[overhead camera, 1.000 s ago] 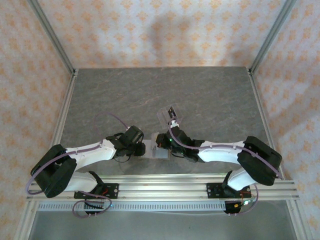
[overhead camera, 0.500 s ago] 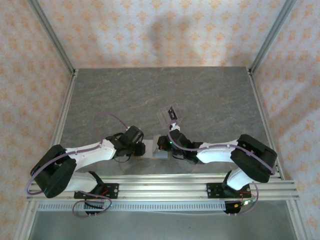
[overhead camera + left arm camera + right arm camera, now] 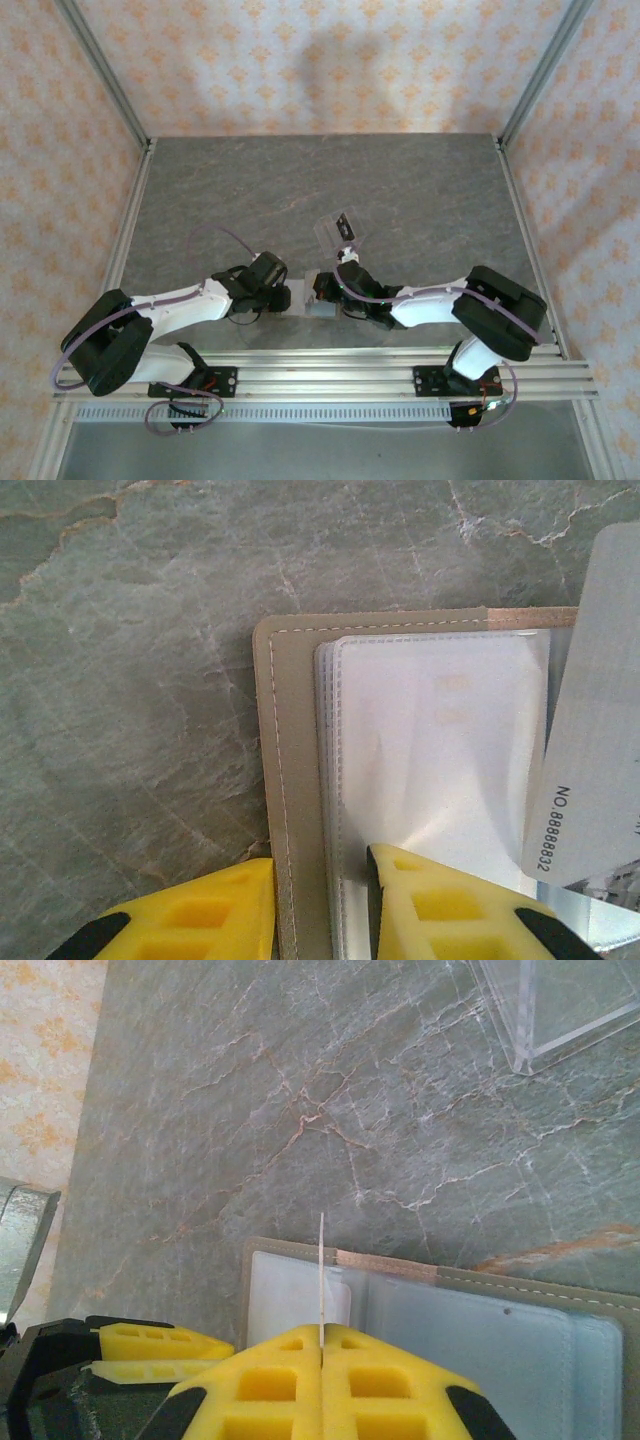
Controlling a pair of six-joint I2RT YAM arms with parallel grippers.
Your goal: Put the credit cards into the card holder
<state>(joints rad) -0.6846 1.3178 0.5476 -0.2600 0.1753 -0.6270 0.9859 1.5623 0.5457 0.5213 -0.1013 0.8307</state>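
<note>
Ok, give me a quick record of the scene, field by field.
card holder: open on the table, clear sleeves showing
card: grey, numbered, over the sleeves
right end effector: shut on the card
left end effector: jaws astride the card holder's edge, grip unclear
clear stand: farther back, apart

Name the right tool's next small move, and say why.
Probably ease the card lower, toward the clear sleeves. The right tool is shut on it, holding it over the open card holder, not yet in any sleeve, while the left tool rests at the holder's edge.
</note>
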